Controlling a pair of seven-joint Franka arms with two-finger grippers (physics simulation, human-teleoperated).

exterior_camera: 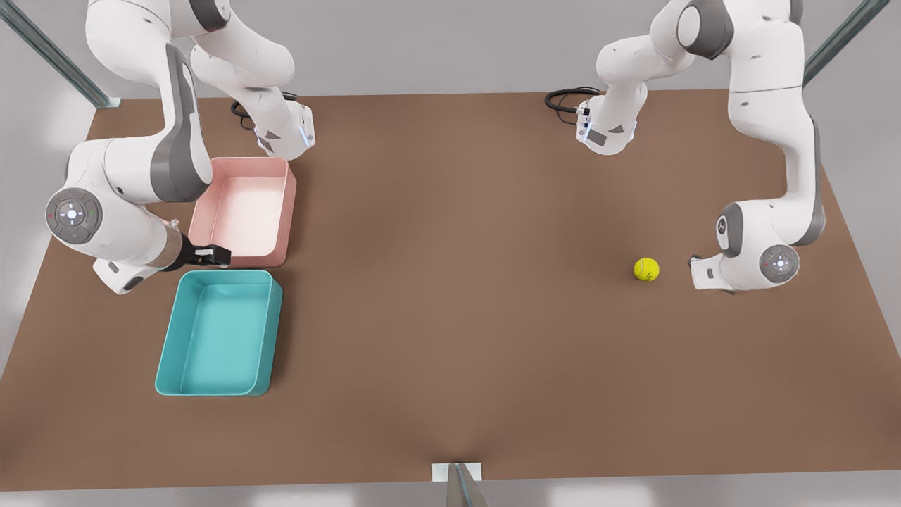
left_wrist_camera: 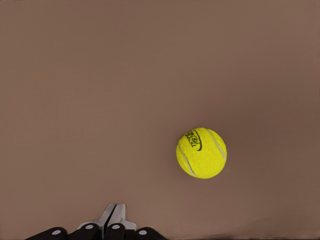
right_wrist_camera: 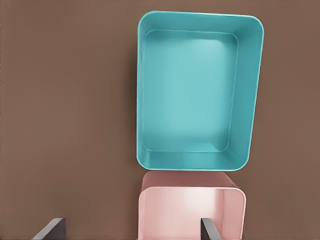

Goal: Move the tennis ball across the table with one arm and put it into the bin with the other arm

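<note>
While the tennis ball [exterior_camera: 646,269] sits on the bare brown table [exterior_camera: 450,317] toward the front view's right, well apart from both trays, you have the left gripper [left_wrist_camera: 111,220] as the nearer one: its wrist view looks straight down at the ball [left_wrist_camera: 201,153], which lies off to one side of the fingers and a little ahead of them, not between them. Those fingers are pressed together with no gap, so you would need to spread them before closing on the ball, or use them shut to nudge it. In the front view that arm's hand hangs just beside the ball, on the side away from the trays, so a push or carry toward the front view's left looks like the natural line. Your right gripper [right_wrist_camera: 132,231] waits far across the table, spread wide and holding nothing, poised over the pink tray [right_wrist_camera: 192,212] with the teal bin [right_wrist_camera: 192,90] just beyond it. In the front view the bin [exterior_camera: 167,352] lies nearly touching the pink tray [exterior_camera: 281,211], and both are empty.
</note>
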